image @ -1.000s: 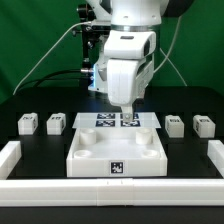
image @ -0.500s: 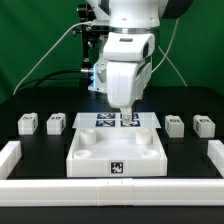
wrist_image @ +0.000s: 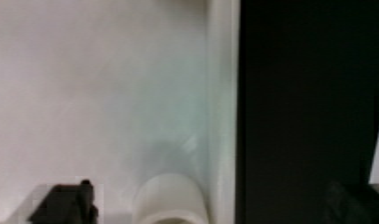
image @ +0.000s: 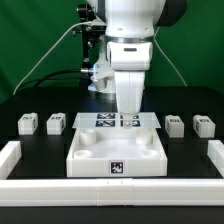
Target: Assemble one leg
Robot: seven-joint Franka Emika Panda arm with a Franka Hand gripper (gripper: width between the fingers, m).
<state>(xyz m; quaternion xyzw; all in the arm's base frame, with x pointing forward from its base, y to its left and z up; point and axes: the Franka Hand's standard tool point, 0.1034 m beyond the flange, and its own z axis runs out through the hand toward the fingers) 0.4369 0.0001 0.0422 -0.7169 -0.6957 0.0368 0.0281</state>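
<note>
Four legs, small white posts with tags, stand on the black table: two at the exterior view's left (image: pixel 28 123) (image: pixel 56 123) and two at its right (image: pixel 174 124) (image: pixel 204 125). My gripper (image: pixel 128 111) points straight down over the marker board (image: pixel 105 120), behind the large white tray-like piece (image: pixel 115 150), far from every leg. It holds nothing. In the wrist view one dark finger (wrist_image: pixel 61 203) shows far to one side over a blurred white surface (wrist_image: pixel 115 100) that ends against black table; the jaws stand apart.
A low white rail borders the table on the exterior view's left (image: pixel 10 153), right (image: pixel 214 153) and front (image: pixel 110 190). Cables and the arm's base (image: pixel 95 70) stand at the back before a green curtain.
The hand has turned about its vertical axis and now shows its narrow side to the exterior view. It has shifted slightly. The parts have not moved.
</note>
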